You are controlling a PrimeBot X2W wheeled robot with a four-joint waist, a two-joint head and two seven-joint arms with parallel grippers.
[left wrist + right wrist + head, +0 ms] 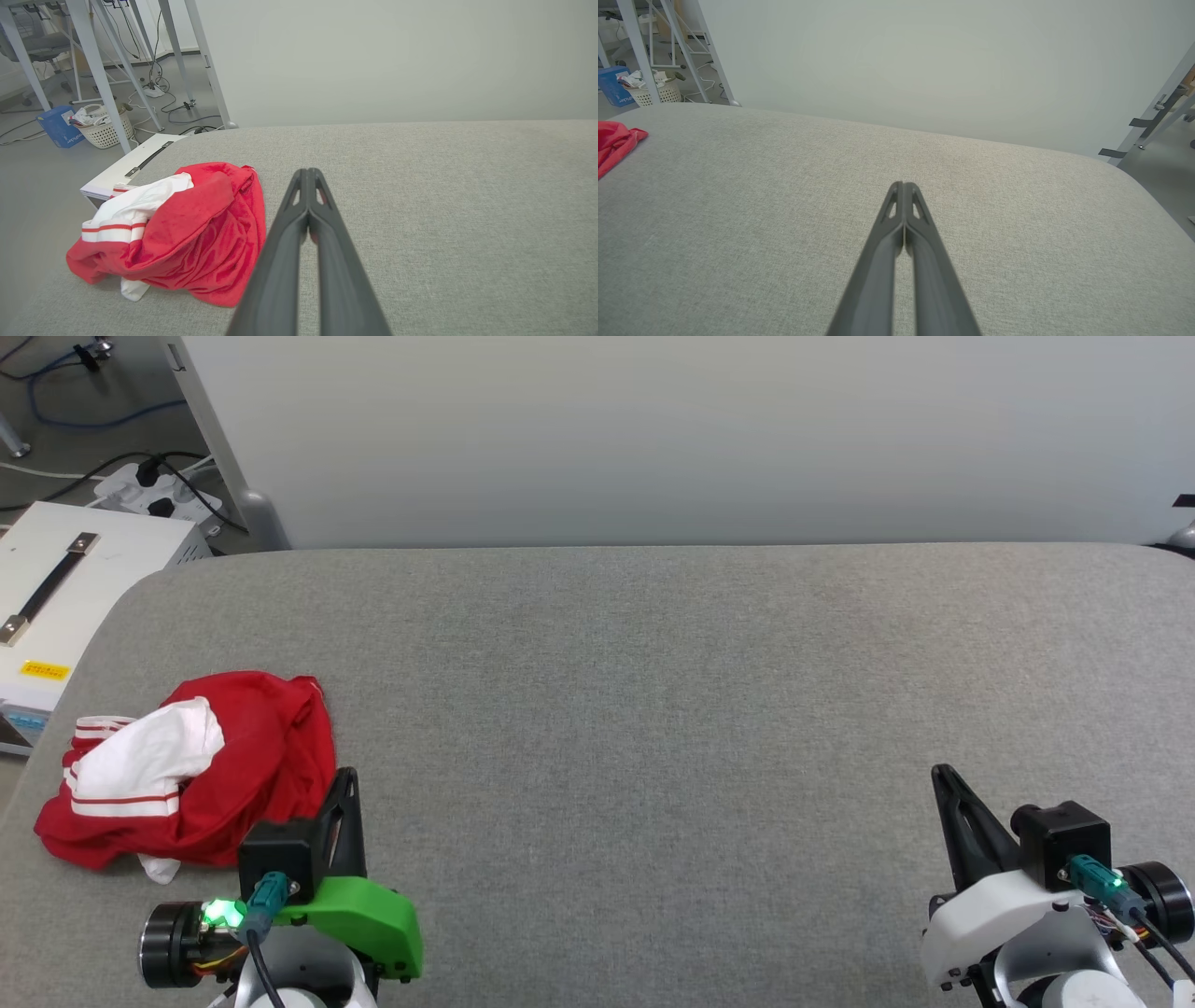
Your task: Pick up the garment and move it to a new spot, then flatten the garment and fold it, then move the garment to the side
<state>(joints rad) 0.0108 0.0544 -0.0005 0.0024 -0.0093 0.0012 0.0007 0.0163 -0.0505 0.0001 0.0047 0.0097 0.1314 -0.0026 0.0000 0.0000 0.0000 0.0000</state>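
The garment (233,756) lies crumpled in a heap near the left edge of the grey padded table (653,709), red with a white sleeve and red-and-white striped trim on top. Its numerals are hidden in the folds. My left gripper (347,775) hovers just right of the heap, shut and holding nothing. In the left wrist view the garment (201,233) sits left of the closed fingertips (308,171). My right gripper (938,772) is at the lower right, shut and empty, far from the garment. The right wrist view catches a red corner of the garment (614,144) at its left edge.
A white case with a black handle (65,588) stands off the table's left edge, with a power strip and cables (159,490) behind it. A pale wall panel (653,429) rises behind the table. On the floor stand a white basket (105,128) and a blue box (58,126).
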